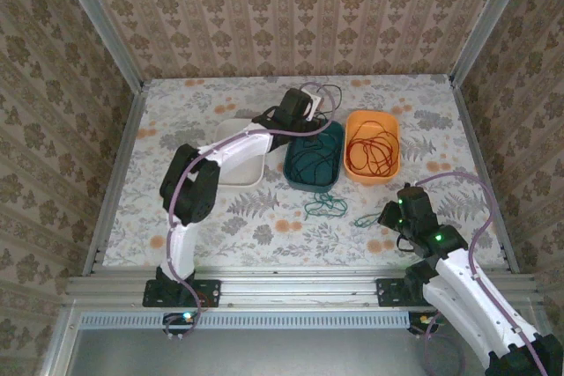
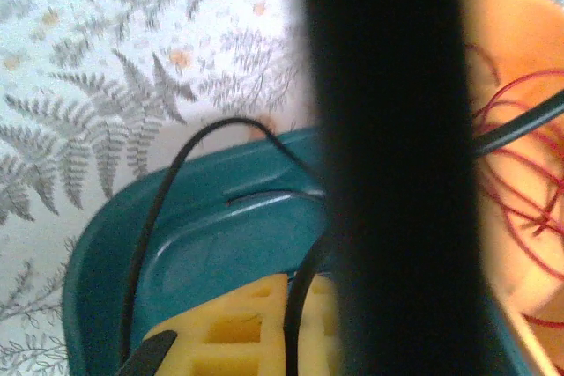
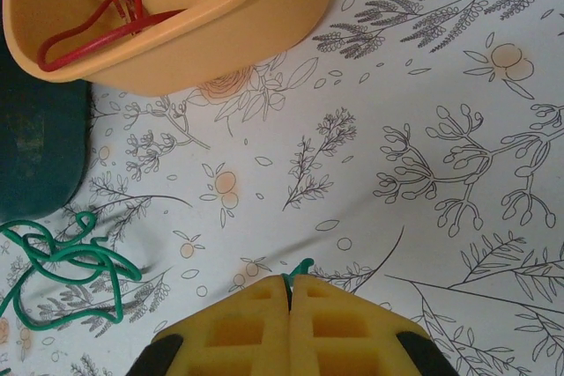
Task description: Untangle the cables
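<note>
Item 1, black cable (image 2: 231, 120): arches over the teal tray (image 2: 106, 244) rim, nipped between the closed pads of the left gripper (image 2: 295, 305). A dark blurred bar (image 2: 388, 165) blocks that wrist view at 3 o'clock.

Item 2, green cable (image 1: 324, 207): lies tangled on the table (image 1: 220, 217) at 6 o'clock of the teal tray, one strand pinched in the closed right gripper (image 3: 291, 292).

Item 3, red cable (image 1: 370, 151): coiled in the orange tray (image 3: 220, 33).

A white tray (image 1: 238, 173) sits at 9 o'clock of the teal tray.

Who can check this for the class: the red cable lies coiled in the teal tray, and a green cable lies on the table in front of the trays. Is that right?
One detail is wrong. The red cable lies coiled in the orange tray, not the teal tray, as the top external view shows. The green cable does lie on the table in front of the trays.
</note>
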You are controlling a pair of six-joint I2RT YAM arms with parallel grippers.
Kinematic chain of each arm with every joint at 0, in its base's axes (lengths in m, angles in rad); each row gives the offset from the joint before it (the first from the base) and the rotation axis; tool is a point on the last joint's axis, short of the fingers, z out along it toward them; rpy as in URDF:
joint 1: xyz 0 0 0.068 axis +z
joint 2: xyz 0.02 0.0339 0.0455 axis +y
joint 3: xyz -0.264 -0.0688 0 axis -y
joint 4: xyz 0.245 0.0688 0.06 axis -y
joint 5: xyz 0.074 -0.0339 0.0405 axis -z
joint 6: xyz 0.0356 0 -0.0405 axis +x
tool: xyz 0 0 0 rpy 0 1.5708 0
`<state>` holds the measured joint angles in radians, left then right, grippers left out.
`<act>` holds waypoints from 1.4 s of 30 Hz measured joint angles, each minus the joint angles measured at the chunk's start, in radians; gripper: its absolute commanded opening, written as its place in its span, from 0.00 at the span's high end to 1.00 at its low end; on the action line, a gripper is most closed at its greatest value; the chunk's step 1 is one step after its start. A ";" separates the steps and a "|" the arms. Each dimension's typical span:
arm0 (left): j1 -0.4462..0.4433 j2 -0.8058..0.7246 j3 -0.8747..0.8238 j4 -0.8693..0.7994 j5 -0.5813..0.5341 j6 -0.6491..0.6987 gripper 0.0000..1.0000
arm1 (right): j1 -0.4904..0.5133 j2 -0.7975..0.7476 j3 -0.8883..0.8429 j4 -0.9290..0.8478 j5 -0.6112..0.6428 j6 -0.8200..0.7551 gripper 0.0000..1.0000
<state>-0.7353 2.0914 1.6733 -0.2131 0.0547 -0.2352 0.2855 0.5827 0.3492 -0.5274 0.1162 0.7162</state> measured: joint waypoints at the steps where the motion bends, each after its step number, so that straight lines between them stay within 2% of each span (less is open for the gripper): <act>1: 0.002 0.018 0.026 -0.031 0.000 -0.005 1.00 | 0.000 0.000 0.002 0.000 -0.002 -0.003 1.00; 7: 0.003 0.100 0.130 -0.170 0.005 -0.050 0.98 | 0.000 0.000 0.011 0.000 -0.017 -0.006 1.00; 12: -0.001 0.118 0.139 -0.227 0.014 -0.073 0.89 | 0.000 0.000 0.013 0.000 -0.018 -0.007 1.00; 14: -0.006 0.124 0.150 -0.245 0.013 -0.079 0.81 | 0.000 0.000 0.017 0.000 -0.018 -0.008 1.00; 24: -0.061 0.117 0.141 -0.346 0.008 -0.126 0.84 | 0.000 0.000 0.028 0.000 -0.018 -0.010 1.00; 33: -0.062 0.105 0.119 -0.463 0.008 -0.182 0.83 | 0.000 0.000 0.043 0.000 -0.018 -0.019 1.00; 35: -0.062 0.105 0.119 -0.483 0.011 -0.193 0.79 | 0.000 -0.002 0.045 0.000 -0.018 -0.024 1.00; 42: -0.064 0.105 0.150 -0.574 0.040 -0.219 0.49 | 0.000 -0.003 0.045 -0.001 -0.018 -0.034 1.00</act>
<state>-0.7990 2.1967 1.8236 -0.7872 0.0944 -0.4545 0.2855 0.5793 0.3939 -0.5282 0.0982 0.6819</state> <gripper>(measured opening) 0.456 0.067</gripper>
